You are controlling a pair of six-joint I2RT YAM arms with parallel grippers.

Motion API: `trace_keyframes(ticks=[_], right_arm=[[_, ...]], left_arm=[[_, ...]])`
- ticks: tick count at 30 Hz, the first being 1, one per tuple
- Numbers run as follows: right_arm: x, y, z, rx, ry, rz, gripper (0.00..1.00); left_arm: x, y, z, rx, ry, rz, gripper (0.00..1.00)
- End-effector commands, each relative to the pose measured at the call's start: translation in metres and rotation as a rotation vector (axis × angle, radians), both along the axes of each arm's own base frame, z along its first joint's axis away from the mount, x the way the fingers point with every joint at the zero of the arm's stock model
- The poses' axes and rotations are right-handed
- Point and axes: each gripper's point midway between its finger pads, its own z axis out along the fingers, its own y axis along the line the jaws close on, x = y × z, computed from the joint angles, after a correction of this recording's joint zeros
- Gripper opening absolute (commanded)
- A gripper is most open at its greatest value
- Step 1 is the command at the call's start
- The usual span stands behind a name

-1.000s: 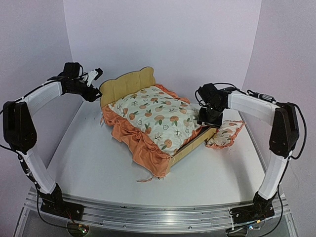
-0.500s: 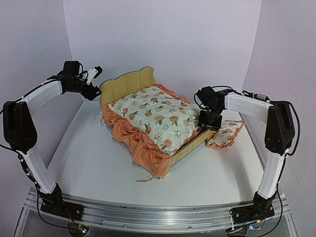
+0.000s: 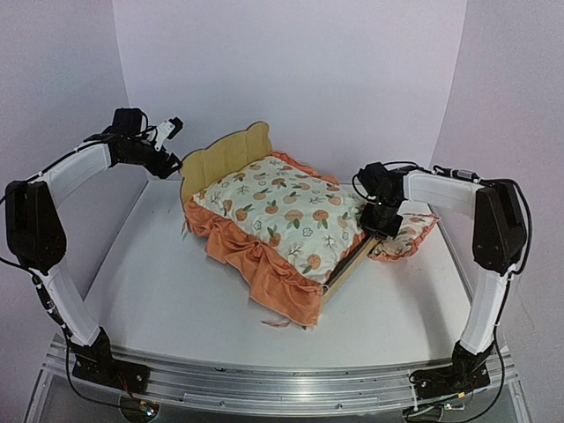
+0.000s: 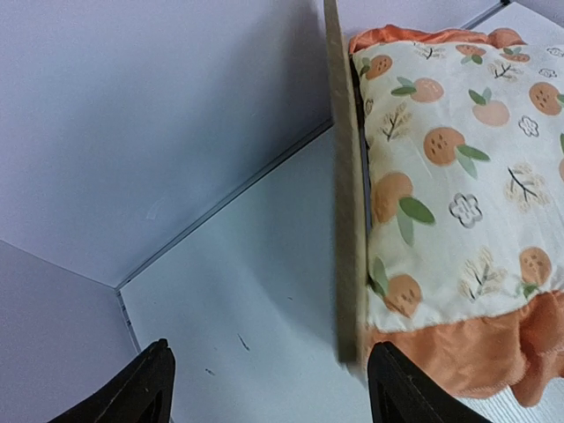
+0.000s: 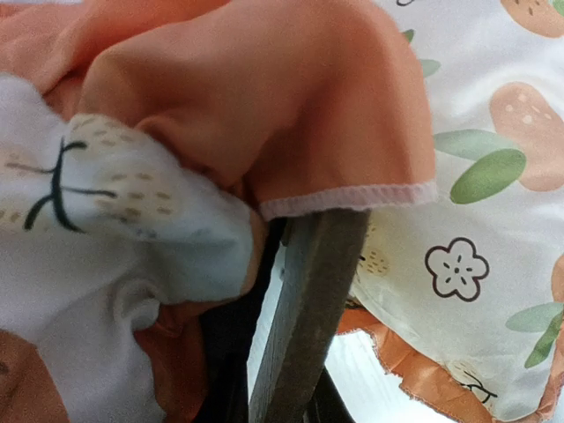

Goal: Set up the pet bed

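Item one, my left arm: elbow high, forearm reaching inward at the far left. Left pincer spread wide, holding nothing, dark fingertips well apart. Item two, my right arm: forearm stretched inward, wrist bent down. Right pincer pointing down, clamped on the side rail of the pet bed.

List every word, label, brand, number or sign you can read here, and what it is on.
None: no readable text shows in any view.
The mattress cushion and the pillow carry only printed fruit, leaves and flowers, no letters.
The pet bed is plain wood, unmarked.
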Motion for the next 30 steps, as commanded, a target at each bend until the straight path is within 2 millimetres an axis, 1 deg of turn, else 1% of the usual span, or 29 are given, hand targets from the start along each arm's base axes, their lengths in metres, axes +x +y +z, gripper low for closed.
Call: trace_keyframes(ticks=[1,2,4,5,7,8,10,12,13,14,16,18,19,20,22,23,24,25,26,28,30], right_arm=[[-0.023,0.016,-0.014,0.039,0.098,0.248,0.1],[-0.026,0.019,-0.011,0.058,0.085,0.279,0.08],[-0.032,0.017,-0.002,0.058,0.052,0.322,0.07],[-0.033,0.013,0.002,0.046,0.037,0.326,0.07],[-0.028,0.011,0.007,0.032,0.007,0.323,0.07],[-0.022,0.015,0.008,0.036,0.0,0.321,0.07],[-0.002,0.026,0.008,0.047,-0.017,0.314,0.07],[0.029,0.039,0.014,0.05,-0.071,0.31,0.06],[0.041,0.044,0.008,0.046,-0.082,0.317,0.06],[0.055,0.052,0.007,0.054,-0.104,0.332,0.06],[0.087,0.078,0.019,0.105,-0.172,0.386,0.07],[0.105,0.099,0.029,0.17,-0.207,0.419,0.1],[0.109,0.104,0.035,0.189,-0.219,0.422,0.13],[0.109,0.104,0.04,0.195,-0.228,0.414,0.19],[0.104,0.097,0.049,0.181,-0.238,0.397,0.3],[0.099,0.093,0.054,0.17,-0.241,0.398,0.35],[0.091,0.088,0.054,0.161,-0.232,0.407,0.42],[0.083,0.085,0.067,0.162,-0.246,0.424,0.48],[0.073,0.081,0.075,0.162,-0.251,0.44,0.51],[0.054,0.075,0.089,0.165,-0.256,0.473,0.55],[0.029,0.068,0.099,0.18,-0.252,0.506,0.58]], left_arm=[[-0.02,-0.014,0.067,-0.1,-0.096,-0.073,0.77],[-0.026,-0.019,0.074,-0.117,-0.102,-0.1,0.77],[-0.045,-0.032,0.088,-0.142,-0.123,-0.162,0.77],[-0.055,-0.04,0.092,-0.144,-0.132,-0.192,0.77],[-0.079,-0.068,0.094,-0.129,-0.15,-0.277,0.78],[-0.091,-0.084,0.09,-0.113,-0.153,-0.321,0.79],[-0.117,-0.12,0.078,-0.082,-0.149,-0.424,0.79],[-0.138,-0.145,0.068,-0.074,-0.128,-0.503,0.8],[-0.147,-0.156,0.065,-0.073,-0.115,-0.541,0.8],[-0.154,-0.165,0.061,-0.072,-0.102,-0.572,0.8],[-0.17,-0.183,0.054,-0.066,-0.079,-0.636,0.8],[-0.19,-0.202,0.042,-0.049,-0.05,-0.705,0.8],[-0.198,-0.21,0.032,-0.034,-0.032,-0.736,0.81],[-0.21,-0.219,0.022,-0.02,-0.012,-0.776,0.82],[-0.23,-0.235,0.004,-0.003,0.034,-0.845,0.84],[-0.236,-0.241,-0.003,-0.012,0.064,-0.872,0.85],[-0.237,-0.247,-0.012,-0.016,0.093,-0.889,0.85],[-0.241,-0.255,-0.019,-0.019,0.116,-0.91,0.85],[-0.245,-0.263,-0.025,-0.024,0.138,-0.932,0.86],[-0.253,-0.281,-0.031,-0.042,0.167,-0.99,0.86],[-0.263,-0.299,-0.042,-0.055,0.204,-1.051,0.86]])
